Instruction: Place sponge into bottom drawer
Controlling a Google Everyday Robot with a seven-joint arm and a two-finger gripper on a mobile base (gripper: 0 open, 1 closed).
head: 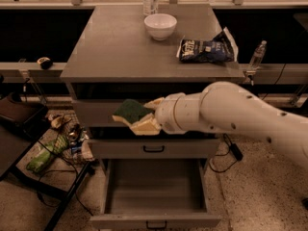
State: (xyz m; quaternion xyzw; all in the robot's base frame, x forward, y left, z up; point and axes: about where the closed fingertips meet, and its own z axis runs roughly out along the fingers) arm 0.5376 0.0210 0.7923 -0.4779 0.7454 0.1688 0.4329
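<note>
Pincer (pixel 144 117) with sponge (pixel 130 110) above open bottom drawer (pixel 154 194)
</note>
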